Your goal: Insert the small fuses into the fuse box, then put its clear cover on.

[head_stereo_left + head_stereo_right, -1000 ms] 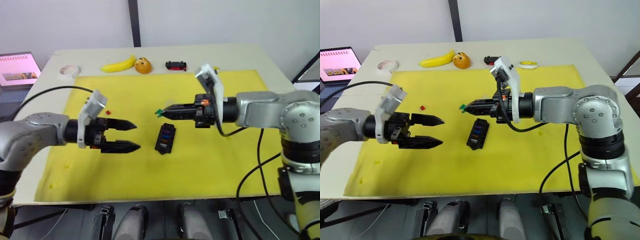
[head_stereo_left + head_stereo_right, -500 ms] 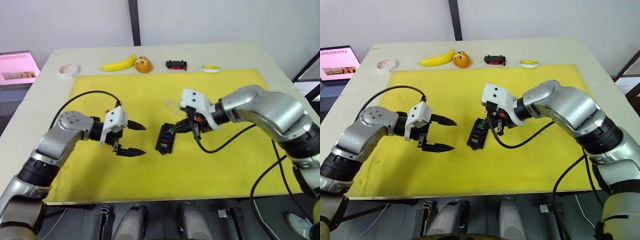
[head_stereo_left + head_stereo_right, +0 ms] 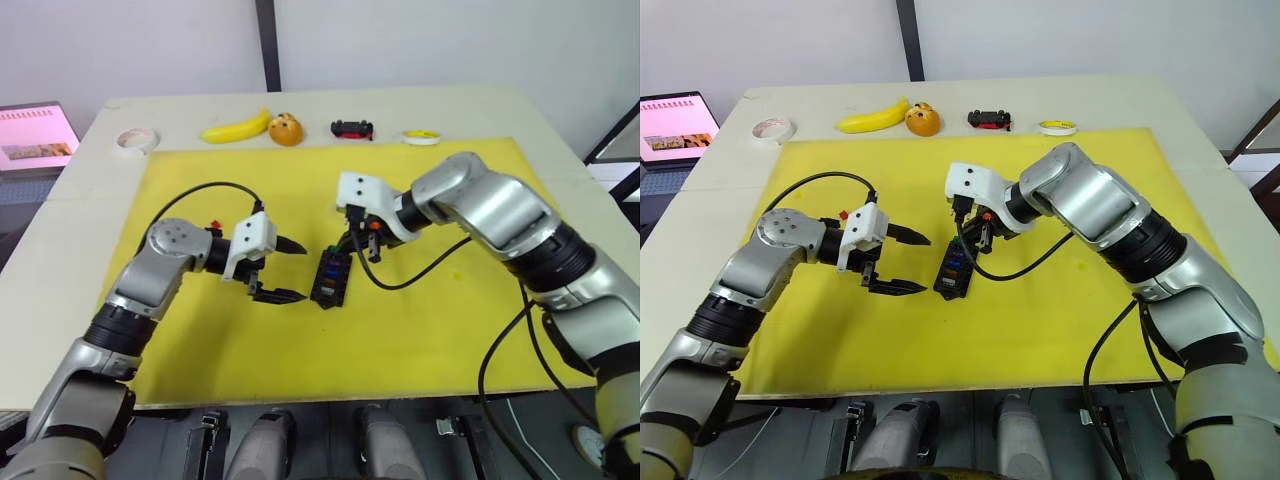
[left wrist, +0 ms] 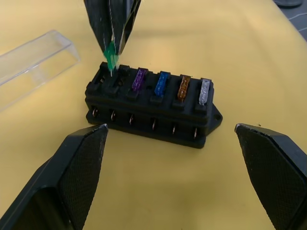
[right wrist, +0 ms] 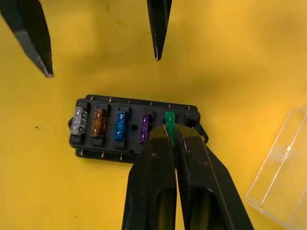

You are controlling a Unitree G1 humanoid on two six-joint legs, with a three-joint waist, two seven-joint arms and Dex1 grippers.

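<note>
Pressing a green fuse (image 5: pixel 169 125) into the fuse box (image 4: pixel 152 106) mid-mat, your right gripper (image 5: pixel 172 136) pinches it.
Four fuses already sit seated; one red fuse (image 3: pixel 843 213) lies behind your wide-open left gripper (image 3: pixel 910 263); the clear cover (image 4: pixel 32 61) rests just beside the box.

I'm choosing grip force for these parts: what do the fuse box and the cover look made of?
The fuse box looks like matte black moulded plastic, with small metal pins along its side. The clear cover looks like thin, glossy, see-through plastic: the yellow mat shows through it. Both seem rigid, though that is a guess.
</note>
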